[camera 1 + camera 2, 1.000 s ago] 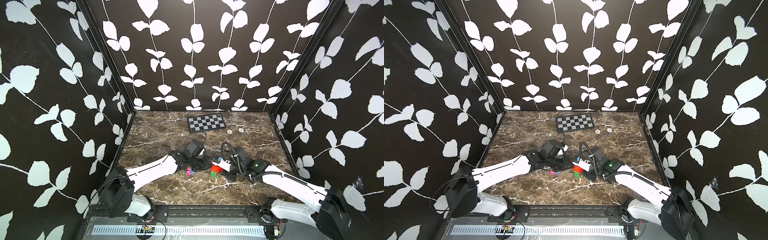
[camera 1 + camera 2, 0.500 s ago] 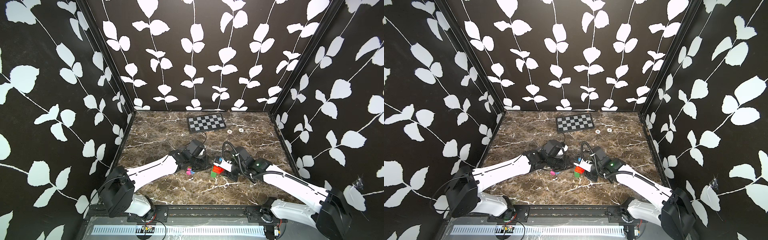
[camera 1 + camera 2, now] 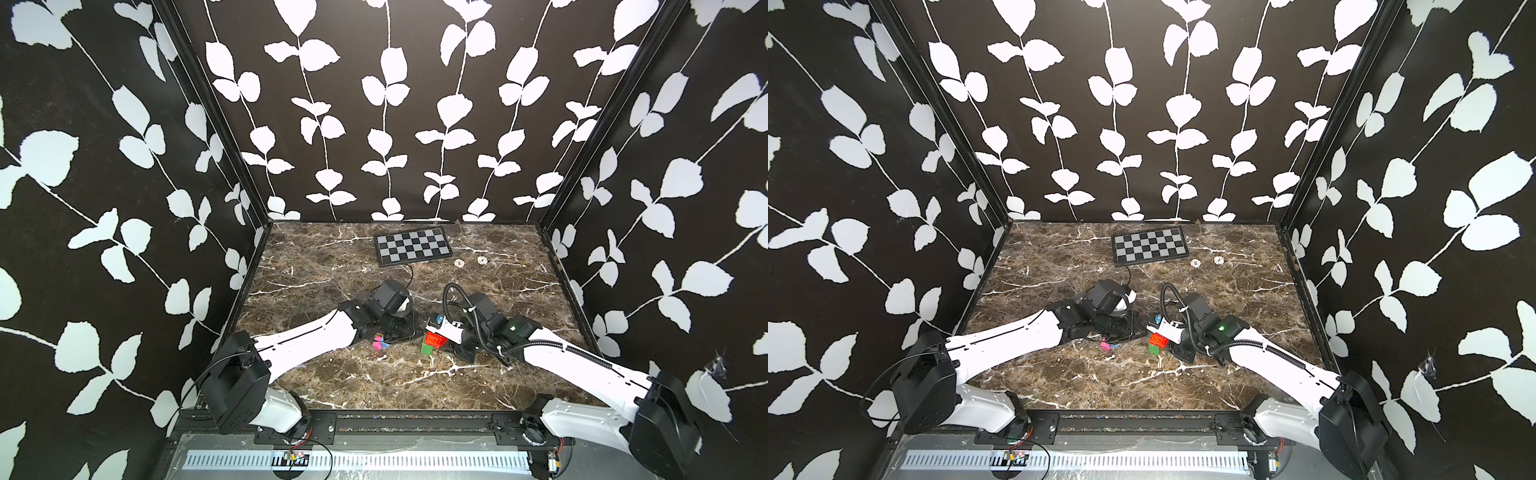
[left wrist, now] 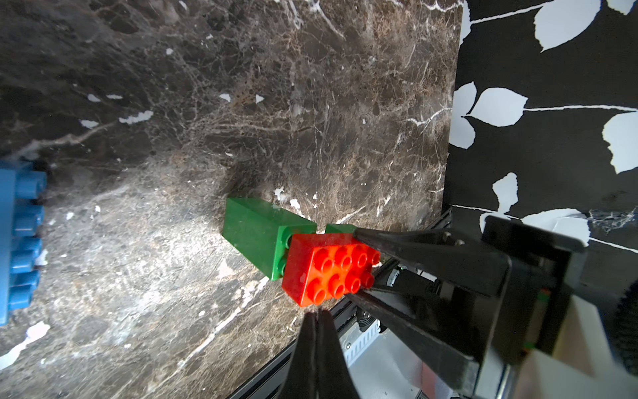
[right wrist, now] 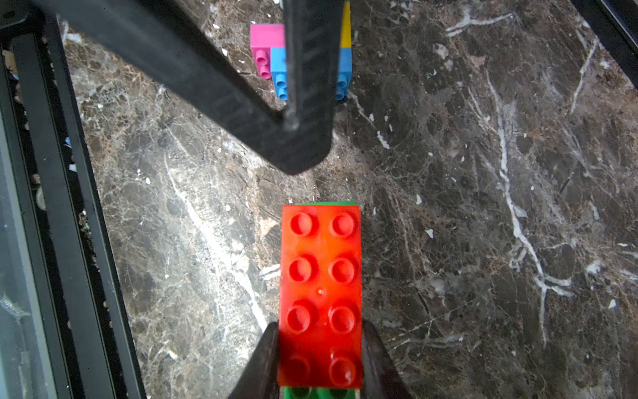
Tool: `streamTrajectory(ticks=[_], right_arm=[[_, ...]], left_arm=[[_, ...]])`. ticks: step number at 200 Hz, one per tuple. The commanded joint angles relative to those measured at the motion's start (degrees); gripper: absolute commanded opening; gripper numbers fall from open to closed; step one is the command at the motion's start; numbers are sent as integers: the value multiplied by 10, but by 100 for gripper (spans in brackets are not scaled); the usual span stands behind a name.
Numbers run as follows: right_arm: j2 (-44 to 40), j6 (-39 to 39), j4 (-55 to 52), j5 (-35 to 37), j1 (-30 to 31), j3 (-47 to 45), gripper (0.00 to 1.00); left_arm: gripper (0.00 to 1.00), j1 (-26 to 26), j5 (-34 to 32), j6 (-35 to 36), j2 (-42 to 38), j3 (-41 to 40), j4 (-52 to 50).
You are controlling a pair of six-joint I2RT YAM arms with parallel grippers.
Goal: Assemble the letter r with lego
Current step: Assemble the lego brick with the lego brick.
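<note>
Toward the table's (image 3: 374, 374) front edge, the right gripper (image 5: 319, 345) clamps the red brick (image 5: 320, 276) atop green bricks (image 4: 255, 235) — probably seating it; the left gripper (image 4: 317, 321) hovers beside, shut, empty.

Bright, even light; both top views sharp, walls (image 3: 124, 208) bowed by wide-angle at the edges. Wrist views: red brick (image 5: 320, 293) overexposed, glare on studs; blue brick (image 4: 17, 238) blurred close-up; soft shadows on worktop (image 4: 138, 276).
</note>
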Motion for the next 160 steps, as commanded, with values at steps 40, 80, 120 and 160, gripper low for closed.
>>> streamTrajectory(ticks=[40, 80, 120, 160], right_arm=[[1, -22, 15, 3, -3, 16, 0], [12, -23, 15, -4, -3, 19, 0], [21, -24, 14, -5, -4, 22, 0], [18, -27, 9, 3, -4, 20, 0]], left_arm=[[2, -3, 8, -2, 6, 1, 14], [2, -3, 9, -2, 7, 2, 15], [2, -3, 10, -1, 9, 3, 16], [2, -3, 11, -3, 10, 5, 17]])
